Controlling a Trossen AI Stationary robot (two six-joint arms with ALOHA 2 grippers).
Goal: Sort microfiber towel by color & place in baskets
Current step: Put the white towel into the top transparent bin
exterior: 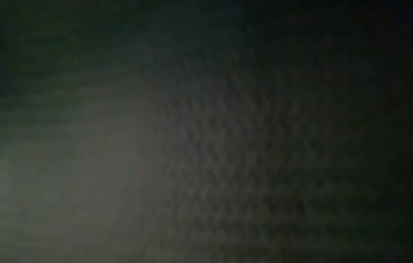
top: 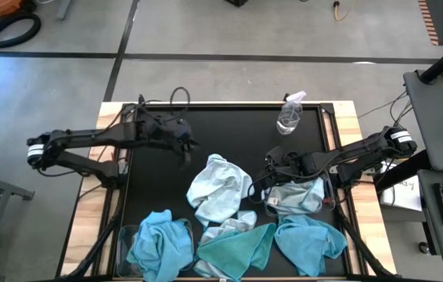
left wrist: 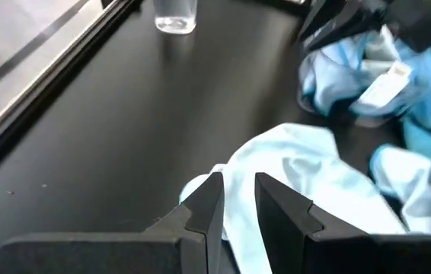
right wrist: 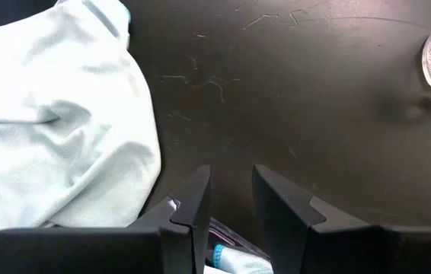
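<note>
While the low view is dark, overhead shows towels (top: 220, 188) heaped near the front edge, bottle (top: 289, 116) on open mat, left gripper (left wrist: 237, 199) and right gripper (right wrist: 231, 194) narrowly parted (both empty).

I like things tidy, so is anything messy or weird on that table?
Yes. The towels lie crumpled in a loose heap on the black table, some draped over the baskets. A spray bottle stands alone at the far edge. The low view is dark, showing nothing.

The high camera is looking down at a slant on most of the desk (top: 229, 133). The low view is showing only a dark blur. Both wrist cameras are sitting close above the desk, sharing the spray bottle (left wrist: 176, 15) with the high view.
</note>
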